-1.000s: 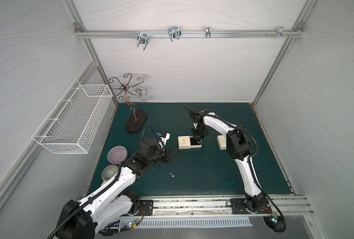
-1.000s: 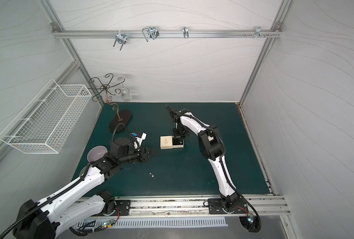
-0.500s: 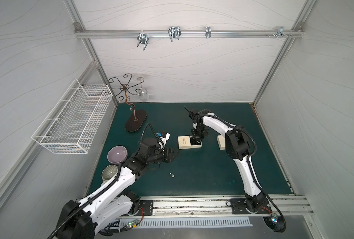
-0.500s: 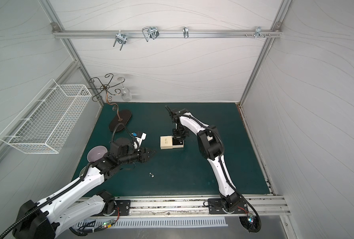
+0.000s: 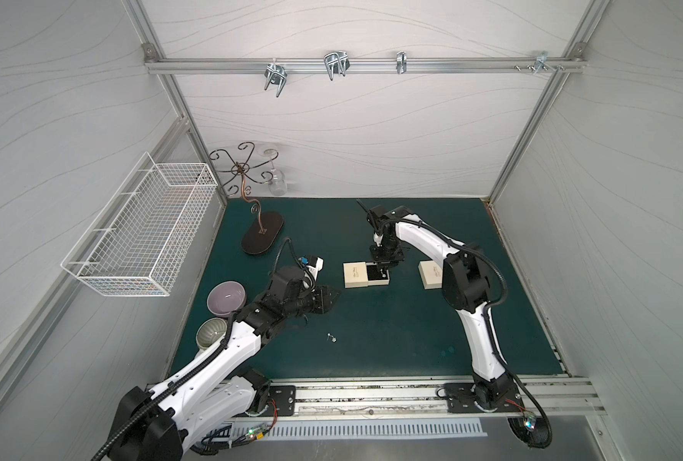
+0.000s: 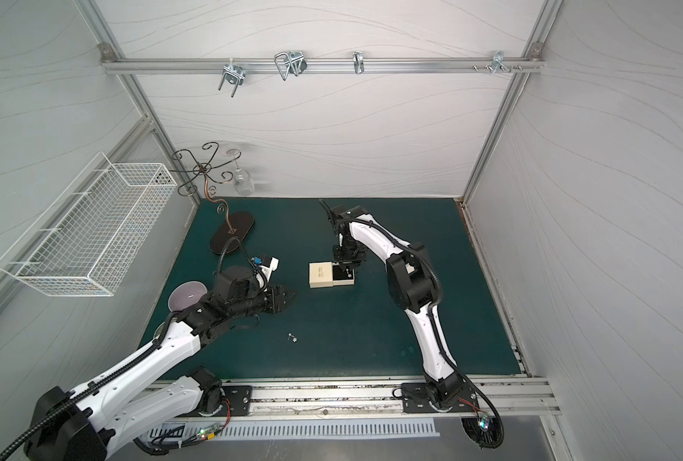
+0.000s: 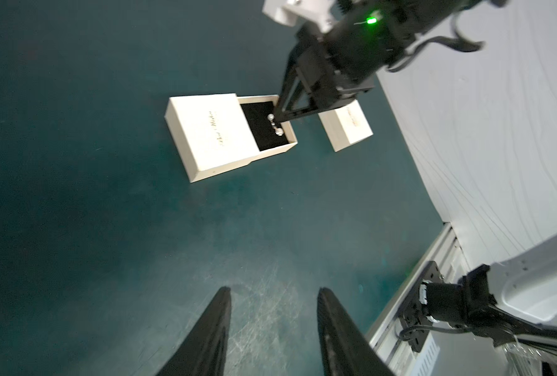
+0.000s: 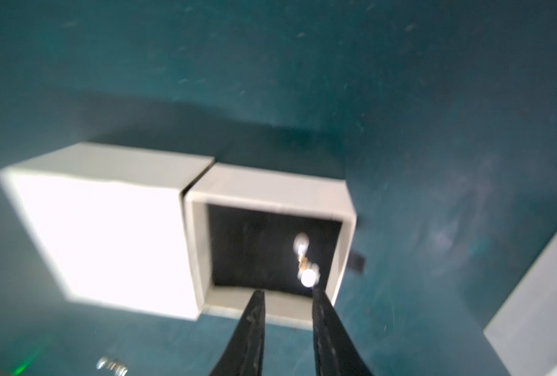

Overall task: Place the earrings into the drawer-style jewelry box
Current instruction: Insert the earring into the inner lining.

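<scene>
The cream drawer-style jewelry box (image 5: 356,274) (image 6: 320,275) sits mid-mat, its black-lined drawer (image 7: 264,128) (image 8: 270,250) pulled out. One earring lies in the drawer, one bead just beyond a fingertip. My right gripper (image 8: 288,293) (image 5: 385,268) (image 6: 347,268) hangs over the drawer's edge, open, with nothing between its fingers. Another earring lies loose on the mat nearer the front. My left gripper (image 7: 274,289) (image 5: 331,297) (image 6: 290,297) hovers open and empty, left of the box.
A second cream box (image 5: 429,274) (image 7: 347,125) stands right of the drawer, partly behind the right arm. A purple bowl (image 5: 226,297) and a grey bowl (image 5: 211,332) sit at the left edge. A wire basket (image 5: 144,235) hangs on the left wall, and a metal stand (image 5: 262,237) is at the back left.
The right gripper's jaws have parted above the drawer. Both arms otherwise stay about where they were.
</scene>
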Robot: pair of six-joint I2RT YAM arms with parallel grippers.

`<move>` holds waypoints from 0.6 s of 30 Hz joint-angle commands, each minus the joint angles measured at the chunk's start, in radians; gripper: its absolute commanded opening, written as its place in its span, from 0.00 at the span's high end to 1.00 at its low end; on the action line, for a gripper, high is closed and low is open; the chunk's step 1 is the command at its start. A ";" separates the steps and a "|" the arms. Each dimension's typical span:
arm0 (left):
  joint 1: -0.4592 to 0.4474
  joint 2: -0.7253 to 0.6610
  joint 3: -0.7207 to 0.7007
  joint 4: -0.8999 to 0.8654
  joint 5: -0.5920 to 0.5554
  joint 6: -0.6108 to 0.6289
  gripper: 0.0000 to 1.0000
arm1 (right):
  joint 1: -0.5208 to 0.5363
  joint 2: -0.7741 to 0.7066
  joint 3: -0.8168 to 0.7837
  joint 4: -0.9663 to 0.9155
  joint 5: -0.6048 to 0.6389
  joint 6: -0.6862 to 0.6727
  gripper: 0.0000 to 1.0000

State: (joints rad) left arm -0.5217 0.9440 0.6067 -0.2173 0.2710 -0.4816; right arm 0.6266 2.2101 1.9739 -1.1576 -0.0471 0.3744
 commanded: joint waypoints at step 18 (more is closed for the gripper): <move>0.011 -0.232 0.163 -0.366 -0.366 -0.142 0.54 | 0.264 -0.314 -0.336 0.194 -0.175 0.264 0.71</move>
State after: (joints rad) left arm -0.5167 0.7544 0.7033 -0.5091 -0.0040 -0.5884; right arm 0.8421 1.9270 1.6611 -1.0351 -0.1780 0.5579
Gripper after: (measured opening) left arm 0.462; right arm 0.290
